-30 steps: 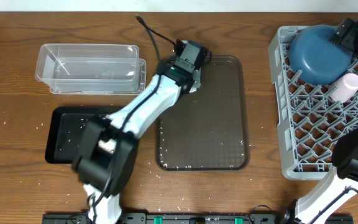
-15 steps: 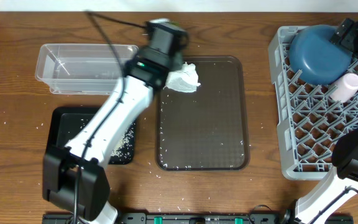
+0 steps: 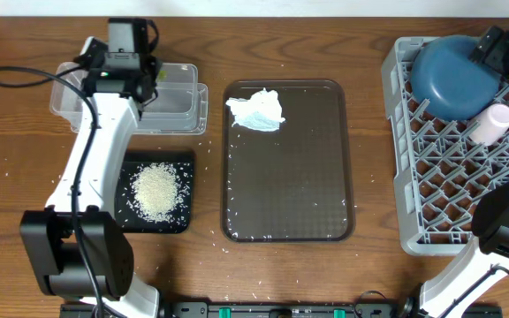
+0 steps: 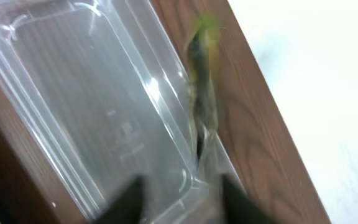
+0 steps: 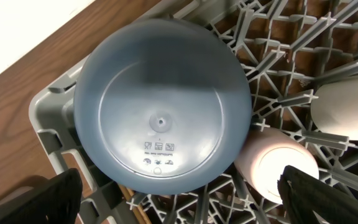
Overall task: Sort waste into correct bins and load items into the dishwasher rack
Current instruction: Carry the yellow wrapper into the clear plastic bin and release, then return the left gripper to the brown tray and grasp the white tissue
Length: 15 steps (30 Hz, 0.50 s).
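Note:
A blurred yellow-green snack wrapper (image 4: 202, 81) is falling into the clear tub (image 4: 104, 106), apart from my fingers. My left gripper (image 4: 182, 208) hovers above that tub (image 3: 170, 102), open with nothing between its fingers. White rice (image 3: 155, 190) lies heaped in the black tray (image 3: 182, 163). A crumpled white tissue (image 3: 256, 110) rests on the brown serving tray. In the grey rack (image 3: 440, 177) sit the upturned dark-blue dish (image 5: 160, 112), a pink cup (image 5: 278, 165) and a white cup (image 5: 347, 109). My right gripper (image 5: 182, 199) stands open above the dish.
The brown serving tray (image 3: 290, 185) fills the table's middle. Stray rice grains dot the wood around the black tray and the serving tray's front edge. The left arm's cable (image 3: 25, 75) loops over the table at far left.
My left arm has swung left from the brown tray to above the clear tub, uncovering the tissue and rice. Its jaws have parted and the wrapper is loose. The right arm has not moved.

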{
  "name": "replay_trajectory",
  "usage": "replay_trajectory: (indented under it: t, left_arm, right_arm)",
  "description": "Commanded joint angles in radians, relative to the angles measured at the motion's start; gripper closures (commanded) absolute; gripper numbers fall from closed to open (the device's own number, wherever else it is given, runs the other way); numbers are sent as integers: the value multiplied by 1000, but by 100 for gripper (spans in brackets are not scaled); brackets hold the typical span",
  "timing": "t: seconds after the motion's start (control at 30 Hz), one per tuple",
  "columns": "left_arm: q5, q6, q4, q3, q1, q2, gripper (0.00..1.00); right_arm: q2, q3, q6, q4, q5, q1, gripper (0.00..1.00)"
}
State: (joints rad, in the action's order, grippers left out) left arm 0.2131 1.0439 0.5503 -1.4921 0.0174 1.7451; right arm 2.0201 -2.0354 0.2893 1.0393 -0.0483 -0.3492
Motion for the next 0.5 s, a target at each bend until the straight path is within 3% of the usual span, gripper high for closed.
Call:
replay_trajectory:
  t: [0.0,0.2,0.37,0.47]
  left_arm:
    - [5,58,7,3,-4,6,18]
    - [-20,40,30,3,2,6,14]
    - [-281,-113,35,3,19,6,13]
    - [-459,-289,23,3,64,6,12]
  right_arm:
    - [-26,-11,10,2,7,-1,1]
    - [-26,-11,10,2,7,-1,1]
    - [-26,-11,10,2,7,-1,1]
    - [-26,-11,10,2,7,-1,1]
